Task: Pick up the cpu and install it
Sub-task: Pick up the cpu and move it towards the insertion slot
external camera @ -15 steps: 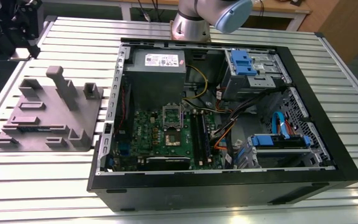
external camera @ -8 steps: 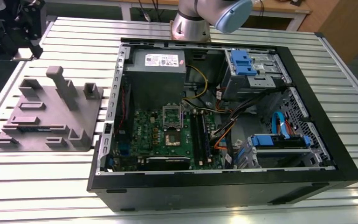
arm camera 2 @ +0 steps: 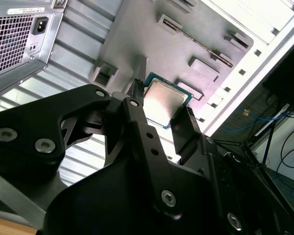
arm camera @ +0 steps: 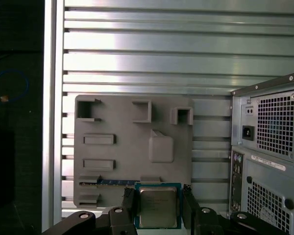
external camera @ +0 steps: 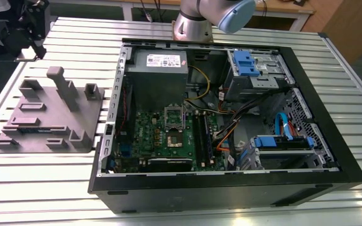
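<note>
Shiny metal cpu [arm camera: 158,207], matt black pincer [arm camera: 158,205]

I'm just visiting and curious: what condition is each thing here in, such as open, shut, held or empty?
Small flat silver-topped cpu: clamped in the black two-finger gripper.
Gripper: shut on the cpu.
Big black computer case: lying on its side, side panel off.
Processor socket on the green motherboard: empty.
Grey plastic holder tray: flat on the slatted table.

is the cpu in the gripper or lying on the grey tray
In the gripper: in both wrist views its fingers press two opposite edges of the cpu, held clear above the grey tray.
</note>
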Tool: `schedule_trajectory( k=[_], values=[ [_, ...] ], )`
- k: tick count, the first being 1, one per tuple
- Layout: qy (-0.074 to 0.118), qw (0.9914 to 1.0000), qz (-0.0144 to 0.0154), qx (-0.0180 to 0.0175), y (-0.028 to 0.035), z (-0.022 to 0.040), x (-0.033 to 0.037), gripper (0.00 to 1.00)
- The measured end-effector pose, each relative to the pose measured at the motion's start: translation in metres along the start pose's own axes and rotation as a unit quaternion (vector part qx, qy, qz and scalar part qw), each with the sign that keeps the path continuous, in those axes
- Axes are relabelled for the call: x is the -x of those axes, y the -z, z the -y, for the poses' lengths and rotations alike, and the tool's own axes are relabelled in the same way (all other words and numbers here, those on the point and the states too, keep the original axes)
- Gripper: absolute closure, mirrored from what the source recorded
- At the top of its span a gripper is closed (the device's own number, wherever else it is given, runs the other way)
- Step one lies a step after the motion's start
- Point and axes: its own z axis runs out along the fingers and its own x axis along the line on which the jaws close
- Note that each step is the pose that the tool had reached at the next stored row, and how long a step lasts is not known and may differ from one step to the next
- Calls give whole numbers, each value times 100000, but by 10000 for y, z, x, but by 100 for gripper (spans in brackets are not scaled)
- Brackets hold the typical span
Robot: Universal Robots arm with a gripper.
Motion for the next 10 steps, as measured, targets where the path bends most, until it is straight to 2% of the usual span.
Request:
schedule_trajectory(
  k=[10],
  values=[
    [0, 100000, -2, -1, 0, 0, 20, 53]
  ],
)
